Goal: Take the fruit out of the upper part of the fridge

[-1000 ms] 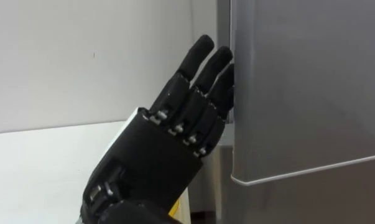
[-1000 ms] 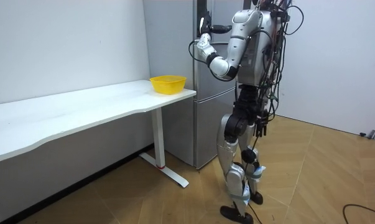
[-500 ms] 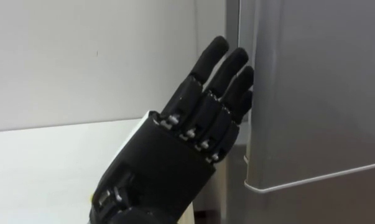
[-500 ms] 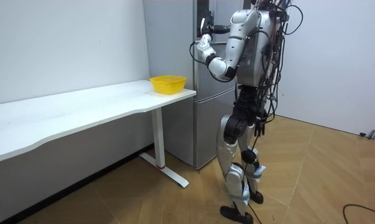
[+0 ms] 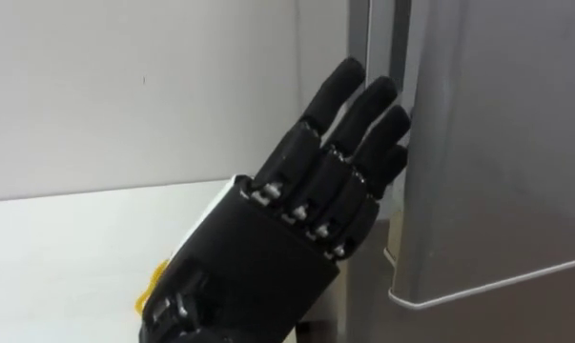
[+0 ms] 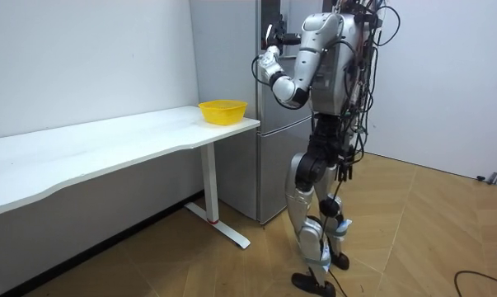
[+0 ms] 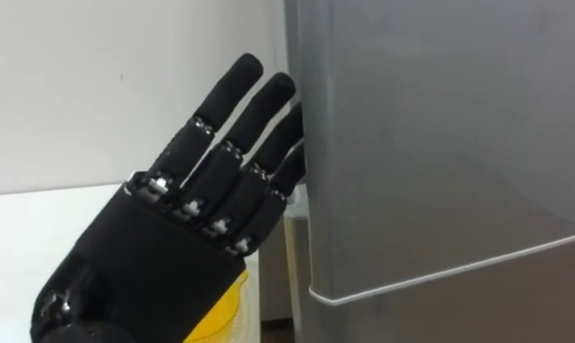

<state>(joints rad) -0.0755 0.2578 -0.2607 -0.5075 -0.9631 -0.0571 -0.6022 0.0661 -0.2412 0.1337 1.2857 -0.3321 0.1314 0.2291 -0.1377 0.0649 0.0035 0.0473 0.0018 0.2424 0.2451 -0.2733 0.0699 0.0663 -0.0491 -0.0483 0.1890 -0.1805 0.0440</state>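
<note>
Well, the left robot hand [image 5: 287, 219] was open, fingers pointing to one o'clock, tips against the upright edge of the fridge door [image 5: 497, 143] at three o'clock.

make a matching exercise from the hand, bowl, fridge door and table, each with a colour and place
Things:
1. left hand
2. bowl
3. fridge door
4. table

Colour and place:
A. white, along the wall
B. black, fingers straight at the door's edge
C. yellow, on the table's end
D. grey, right of the hand in the eye views

Pairs: 1-B, 2-C, 3-D, 4-A
</note>
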